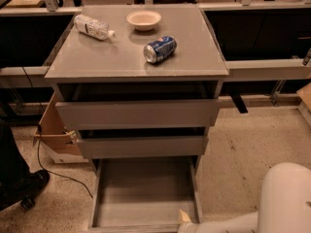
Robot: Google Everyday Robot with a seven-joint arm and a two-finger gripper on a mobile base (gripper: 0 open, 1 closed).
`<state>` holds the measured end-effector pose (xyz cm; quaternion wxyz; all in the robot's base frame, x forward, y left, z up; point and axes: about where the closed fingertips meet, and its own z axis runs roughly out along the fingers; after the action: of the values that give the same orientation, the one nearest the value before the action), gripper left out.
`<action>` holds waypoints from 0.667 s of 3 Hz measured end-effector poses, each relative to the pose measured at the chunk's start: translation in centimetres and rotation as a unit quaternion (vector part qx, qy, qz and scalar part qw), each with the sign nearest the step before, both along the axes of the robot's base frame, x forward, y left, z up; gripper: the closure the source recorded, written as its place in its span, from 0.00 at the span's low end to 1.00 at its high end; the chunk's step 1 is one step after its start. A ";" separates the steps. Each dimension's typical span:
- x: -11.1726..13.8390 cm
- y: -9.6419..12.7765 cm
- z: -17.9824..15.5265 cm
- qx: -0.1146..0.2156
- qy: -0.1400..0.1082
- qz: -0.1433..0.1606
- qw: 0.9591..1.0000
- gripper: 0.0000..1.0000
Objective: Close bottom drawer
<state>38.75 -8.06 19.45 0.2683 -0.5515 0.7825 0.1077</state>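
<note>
Hand (183, 218) pokes in at the very bottom of the shot, on a white arm (286, 203) off to its right. Honestly can't tell if it's apart or together. It's right at the front right corner of the bottom drawer (146, 198), which sits wide open. Farther back, on top of the cabinet (97, 57), there's a can (160, 49), bowl (144, 19) and bottle (94, 27).

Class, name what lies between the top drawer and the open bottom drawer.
Only the middle drawer, as the camera view shows. The end effector sits low, at the front right corner of the bottom drawer.
</note>
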 end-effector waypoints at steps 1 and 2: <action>1.6 -1.1 -0.4 -0.007 -0.018 -0.002 1.000 0.00; 3.0 -1.6 -1.7 -0.005 -0.028 0.001 1.000 0.16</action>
<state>41.72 -9.70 17.80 0.2878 -0.5563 0.7746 0.0885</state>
